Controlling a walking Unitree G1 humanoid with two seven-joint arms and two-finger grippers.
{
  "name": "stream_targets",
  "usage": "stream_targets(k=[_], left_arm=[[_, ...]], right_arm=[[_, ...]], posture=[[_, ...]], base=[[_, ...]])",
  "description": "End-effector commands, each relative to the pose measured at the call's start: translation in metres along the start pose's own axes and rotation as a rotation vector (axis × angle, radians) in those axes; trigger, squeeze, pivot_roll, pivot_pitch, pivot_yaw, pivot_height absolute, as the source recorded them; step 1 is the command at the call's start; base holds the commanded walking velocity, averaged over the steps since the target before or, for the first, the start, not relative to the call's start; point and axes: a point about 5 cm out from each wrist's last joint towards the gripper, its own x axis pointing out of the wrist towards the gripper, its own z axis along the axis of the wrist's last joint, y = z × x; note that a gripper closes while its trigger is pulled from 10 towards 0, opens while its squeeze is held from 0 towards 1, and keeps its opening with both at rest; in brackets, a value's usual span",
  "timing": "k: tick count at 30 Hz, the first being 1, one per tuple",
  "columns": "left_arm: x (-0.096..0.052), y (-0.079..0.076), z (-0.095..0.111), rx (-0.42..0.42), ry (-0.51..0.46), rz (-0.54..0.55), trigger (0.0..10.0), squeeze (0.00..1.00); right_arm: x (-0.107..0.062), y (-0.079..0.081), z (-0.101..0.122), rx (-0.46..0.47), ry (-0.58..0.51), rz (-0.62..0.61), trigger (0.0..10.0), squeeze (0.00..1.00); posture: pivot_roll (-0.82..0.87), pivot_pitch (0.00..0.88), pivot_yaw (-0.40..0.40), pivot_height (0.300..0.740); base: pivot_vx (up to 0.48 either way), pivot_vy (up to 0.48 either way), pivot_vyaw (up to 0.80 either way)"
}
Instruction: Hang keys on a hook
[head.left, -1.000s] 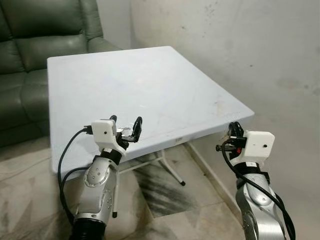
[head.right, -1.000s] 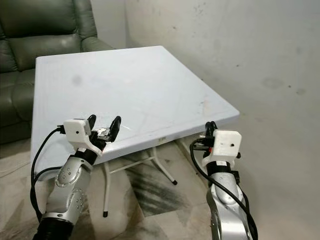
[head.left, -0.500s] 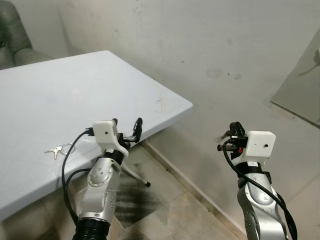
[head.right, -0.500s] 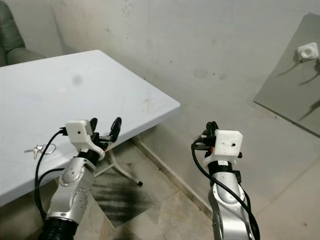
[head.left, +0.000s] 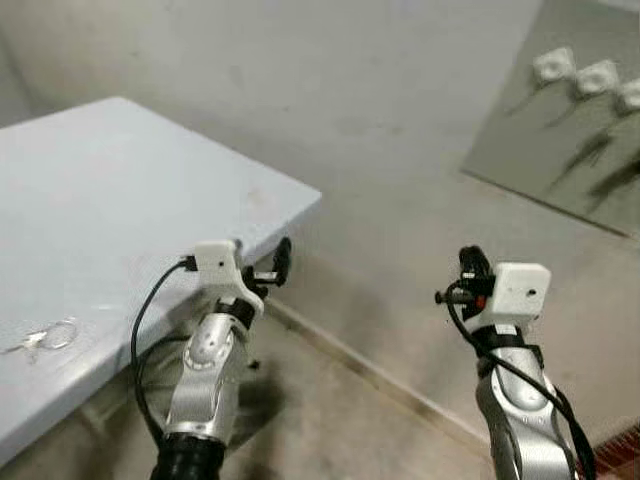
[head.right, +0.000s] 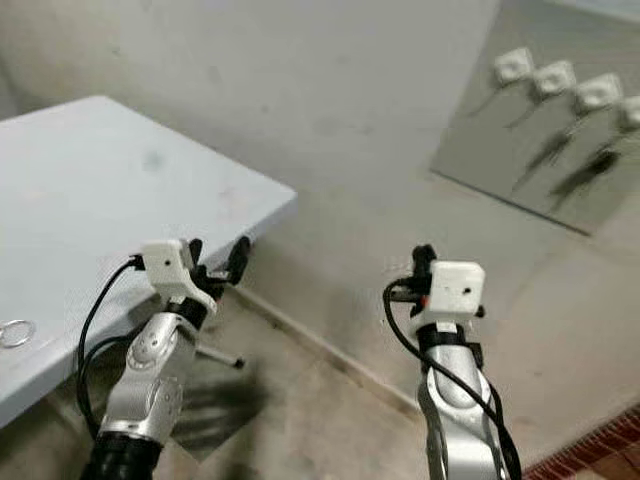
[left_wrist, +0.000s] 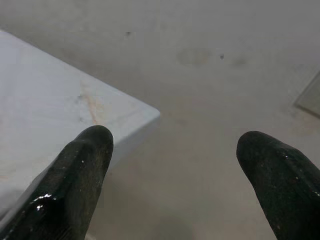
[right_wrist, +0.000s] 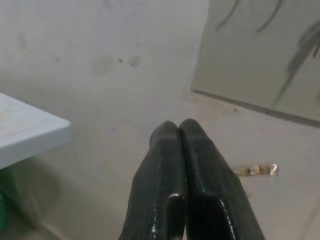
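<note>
Your two head eyes are looking forward and down from above both arms, sharing the white table on the left, the wall ahead, and what is probably a hook board, though it's blurred. Your left wrist camera is peering along its fingers toward the table corner. Your right wrist camera is facing the wall and board edge.

One tabletop, with one bunch of keys on it near the edge. One grey board on the wall, four white hooks along it. Two end effectors: left end effector, right end effector.
</note>
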Motion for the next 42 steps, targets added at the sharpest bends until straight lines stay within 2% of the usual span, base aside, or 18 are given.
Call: stream_targets(k=[1, 6, 14, 23, 28, 35, 42], left_arm=[[0.001, -0.0024, 0.002, -0.001, 0.0, 0.002, 10.0, 0.0], [0.0031, -0.0013, 0.0016, -0.017, 0.027, 0.018, 10.0, 0.0], [0.0039, -0.0009, 0.001, 0.011, 0.045, 0.034, 10.0, 0.0], [0.0038, -0.0011, 0.0051, 0.007, 0.04, 0.012, 10.0, 0.0], [0.004, -0.0013, 0.0043, -0.006, 0.049, 0.015, 10.0, 0.0], [0.0044, -0.001, 0.0042, 0.021, 0.062, 0.034, 10.0, 0.0], [0.005, -0.0009, 0.0039, 0.033, 0.068, 0.035, 10.0, 0.0]], right_arm=[[0.0009, -0.0045, 0.0044, -0.008, -0.015, -0.011, 10.0, 0.0], [0.0014, -0.0037, 0.0044, -0.003, -0.015, -0.014, 10.0, 0.0], [0.0027, -0.0028, 0.0054, 0.003, -0.018, -0.019, 10.0, 0.0], [0.0035, -0.0003, 0.0044, 0.011, -0.015, -0.024, 10.0, 0.0], [0.0035, 0.0012, 0.0048, 0.017, -0.016, -0.026, 10.0, 0.0], [0.0022, -0.0001, 0.0042, 0.016, -0.014, -0.04, 10.0, 0.0], [0.0018, 0.0007, 0.0074, 0.03, -0.041, -0.041, 10.0, 0.0]], posture=[[-0.04, 0.0, -0.071, 0.74], [-0.03, 0.0, -0.07, 0.74], [-0.03, 0.006, -0.068, 0.74], [-0.02, 0.023, -0.062, 0.74], [-0.02, 0.029, -0.056, 0.74], [-0.03, 0.031, -0.053, 0.74], [-0.03, 0.029, -0.05, 0.74]], base=[[0.0, 0.0, -0.79], [0.0, 0.0, -0.78], [0.0, 0.0, -0.79], [0.0, 0.0, -0.79], [0.0, 0.46, -0.79], [0.0, 0.0, -0.78], [0.0, 0.0, 0.0]])
